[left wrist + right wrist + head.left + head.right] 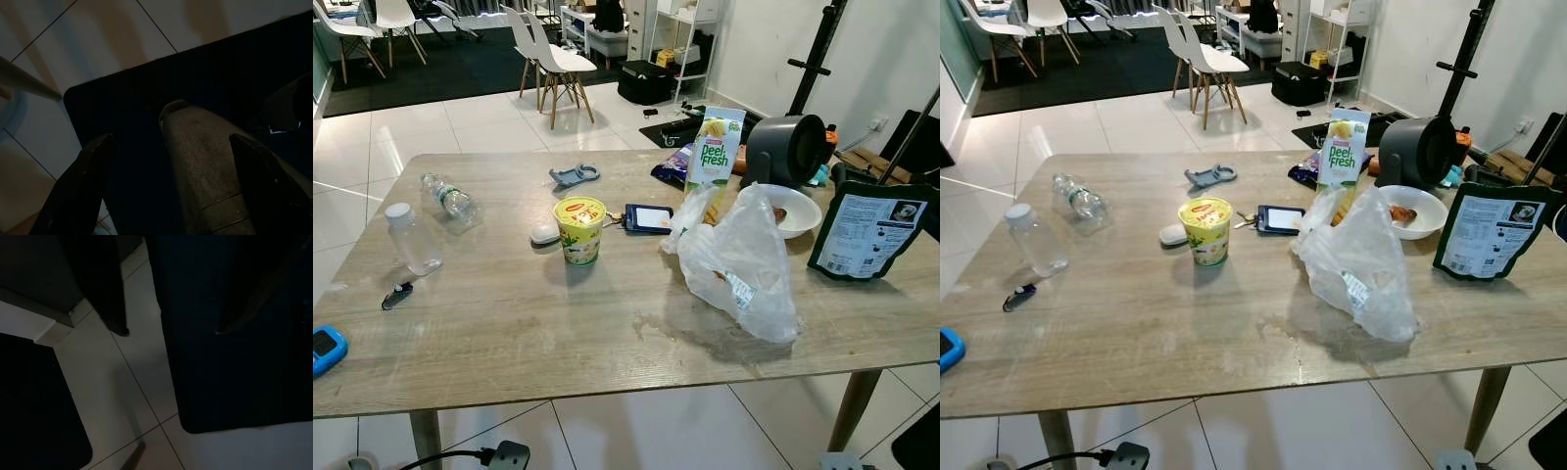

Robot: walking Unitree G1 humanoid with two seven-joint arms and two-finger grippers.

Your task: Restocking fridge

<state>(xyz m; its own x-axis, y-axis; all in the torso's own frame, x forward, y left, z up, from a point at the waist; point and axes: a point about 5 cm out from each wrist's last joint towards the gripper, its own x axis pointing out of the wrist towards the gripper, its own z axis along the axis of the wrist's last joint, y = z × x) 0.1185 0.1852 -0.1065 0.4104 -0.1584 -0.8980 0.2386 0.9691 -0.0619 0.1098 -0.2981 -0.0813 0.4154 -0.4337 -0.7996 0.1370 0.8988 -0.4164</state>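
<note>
Wood-grain table (509,343) carries every item, while both arms hang low over pale floor tiles, well apart from all of it. The left gripper (171,186) has its two black fingers (78,186) spread wide, holding nothing; whether the right gripper's fingers are apart or together cannot be told from its dark wrist view. Nearest lies one crumpled plastic bag (744,264). Mid-table stands one yellow cup noodle (579,227), with two clear bottles (411,238) off to the left. Farther back stand one Peel Fresh juice carton (715,147), one white bowl (798,211) and one dark pouch (867,235).
</note>
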